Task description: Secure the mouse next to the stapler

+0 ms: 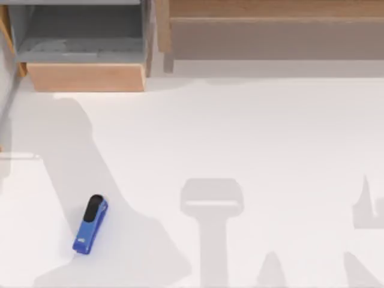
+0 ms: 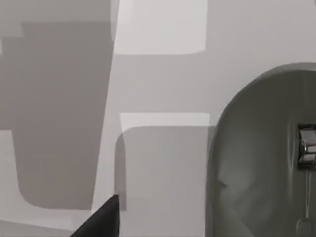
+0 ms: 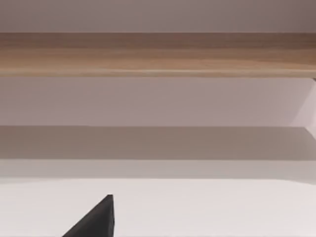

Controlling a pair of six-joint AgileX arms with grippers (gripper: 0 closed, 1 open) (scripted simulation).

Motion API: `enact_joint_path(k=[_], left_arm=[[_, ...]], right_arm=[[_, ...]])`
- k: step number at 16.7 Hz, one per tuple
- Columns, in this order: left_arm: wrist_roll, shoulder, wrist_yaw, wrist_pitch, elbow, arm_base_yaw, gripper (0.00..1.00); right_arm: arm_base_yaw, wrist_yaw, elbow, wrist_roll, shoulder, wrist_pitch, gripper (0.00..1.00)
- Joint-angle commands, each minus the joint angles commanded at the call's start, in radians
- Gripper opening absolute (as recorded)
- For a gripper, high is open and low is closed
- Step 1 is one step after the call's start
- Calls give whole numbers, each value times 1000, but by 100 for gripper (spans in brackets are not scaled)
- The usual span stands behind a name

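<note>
Across the top view you have a smooth white table (image 1: 252, 132), with a long wooden shelf (image 1: 276, 12) along its far edge and a wood-fronted grey box (image 1: 84, 42) at eleven o'clock. At eight o'clock lies the stapler (image 1: 91, 224) — glossy blue, slim, its long axis running from seven to one o'clock, black strip at the far end, a small white mark near the close end, too small to read. In the left wrist view you see the mouse (image 2: 261, 158) close up — matte grey-olive, rounded. How wide either claw stands, you cannot tell.
</note>
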State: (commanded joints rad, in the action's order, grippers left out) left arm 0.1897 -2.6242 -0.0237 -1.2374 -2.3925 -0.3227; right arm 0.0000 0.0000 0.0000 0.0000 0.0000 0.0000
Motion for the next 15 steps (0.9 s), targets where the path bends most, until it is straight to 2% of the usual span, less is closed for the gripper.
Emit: enact_joint_path(k=[11,15], left_arm=[[0,0,0,0,0,0,2],[0,0,0,0,0,0,0]], right_arm=[[0,0,0,0,0,0,100],[0,0,0,0,0,0,100]])
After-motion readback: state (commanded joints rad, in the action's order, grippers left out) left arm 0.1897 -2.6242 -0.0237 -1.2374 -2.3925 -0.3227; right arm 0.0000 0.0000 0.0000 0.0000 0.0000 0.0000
